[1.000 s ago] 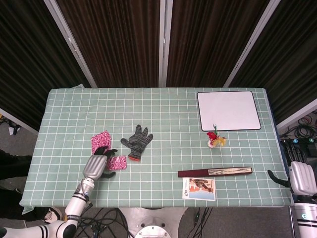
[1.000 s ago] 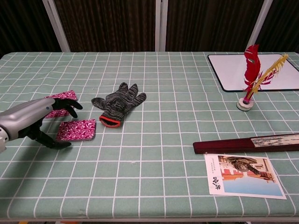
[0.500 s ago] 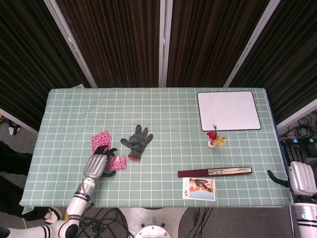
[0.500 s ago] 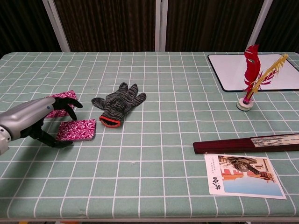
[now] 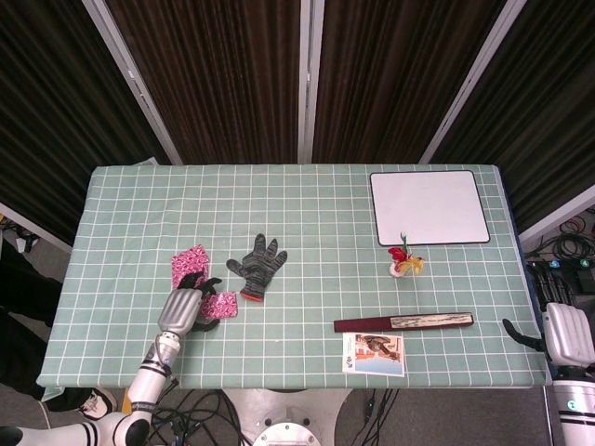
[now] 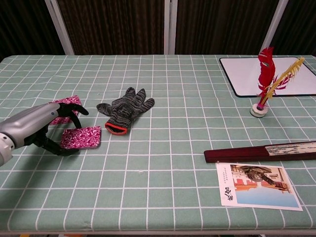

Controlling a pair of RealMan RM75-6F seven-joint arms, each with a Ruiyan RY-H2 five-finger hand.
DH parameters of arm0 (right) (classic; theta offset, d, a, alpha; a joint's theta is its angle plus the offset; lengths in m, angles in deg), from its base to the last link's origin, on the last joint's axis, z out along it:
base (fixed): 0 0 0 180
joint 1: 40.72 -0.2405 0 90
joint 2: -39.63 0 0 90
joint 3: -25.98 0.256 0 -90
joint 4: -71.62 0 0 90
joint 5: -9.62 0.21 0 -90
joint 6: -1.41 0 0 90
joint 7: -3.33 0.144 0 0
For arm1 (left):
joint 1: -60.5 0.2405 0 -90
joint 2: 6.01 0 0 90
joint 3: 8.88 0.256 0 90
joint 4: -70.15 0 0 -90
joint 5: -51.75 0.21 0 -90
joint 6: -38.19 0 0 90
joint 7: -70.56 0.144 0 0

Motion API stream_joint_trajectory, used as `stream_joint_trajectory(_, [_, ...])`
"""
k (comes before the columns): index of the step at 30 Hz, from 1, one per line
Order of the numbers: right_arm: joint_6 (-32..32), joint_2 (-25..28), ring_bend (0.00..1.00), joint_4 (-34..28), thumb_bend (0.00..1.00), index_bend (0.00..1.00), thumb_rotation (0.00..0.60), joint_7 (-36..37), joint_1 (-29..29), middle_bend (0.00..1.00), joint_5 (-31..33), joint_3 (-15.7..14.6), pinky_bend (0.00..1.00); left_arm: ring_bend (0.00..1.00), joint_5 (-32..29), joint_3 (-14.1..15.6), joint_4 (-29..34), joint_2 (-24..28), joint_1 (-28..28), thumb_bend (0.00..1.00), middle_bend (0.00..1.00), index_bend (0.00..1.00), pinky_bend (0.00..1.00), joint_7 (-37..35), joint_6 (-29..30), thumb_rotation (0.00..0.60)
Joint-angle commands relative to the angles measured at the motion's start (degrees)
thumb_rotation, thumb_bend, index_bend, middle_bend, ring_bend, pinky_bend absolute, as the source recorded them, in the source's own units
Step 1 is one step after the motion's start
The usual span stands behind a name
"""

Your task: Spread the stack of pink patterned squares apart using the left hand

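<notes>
Left hand (image 6: pixel 47 126) sits low at the left edge of the chest view, fingers curled in a loose arc, dark fingertips (image 6: pixel 79 109) apart from the thumb below. It holds nothing that I can see. It is down at the left end of the nearer of two pink patterned squares: the far square (image 6: pixel 66 109) at upper left, partly hidden behind the fingers, and the near square (image 6: pixel 81 137) lying flat just right of the thumb. In the head view the same pair shows at lower left, the far one (image 5: pixel 190 263) above the hand (image 5: pixel 183 309), the near one (image 5: pixel 223 304) beside it.

The two visible squares already lie apart. Whether more remain stacked under the far one I cannot tell.

To do this step well, I judge: press flat with fingertip pads on the top sheet only, then drag sideways along the green checked tablecloth (image 6: pixel 163 89) so lower layers stay put. Keep pressure light; the cloth could bunch. Steer clear of the grey knit glove (image 6: pixel 123 111), which lies just right of the squares.

Right hand (image 5: pixel 565 333) rests off the table at the lower right of the head view; its finger state is unclear.
</notes>
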Motion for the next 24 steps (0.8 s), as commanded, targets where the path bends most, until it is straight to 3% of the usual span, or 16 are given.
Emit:
stream_joint_trajectory(1, [0.05, 0.04, 0.0, -0.01, 0.15, 0.0, 0.6, 0.03, 0.02, 0.0, 0.04, 0.05, 0.0, 0.07, -0.12, 0.01, -0.13, -0.03, 0.01, 0.19, 0.36, 0.21, 0.09, 0.04, -0.21, 0.6])
stream_joint_trajectory(24, [-0.16, 0.2, 0.0, -0.13, 0.15, 0.0, 0.6, 0.23, 0.01, 0.0, 0.28, 0.13, 0.0, 0.11, 0.68, -0.78, -1.1, -0.8, 0.61, 0.22, 0.44, 0.25, 0.09, -1.39, 1.35, 0.6])
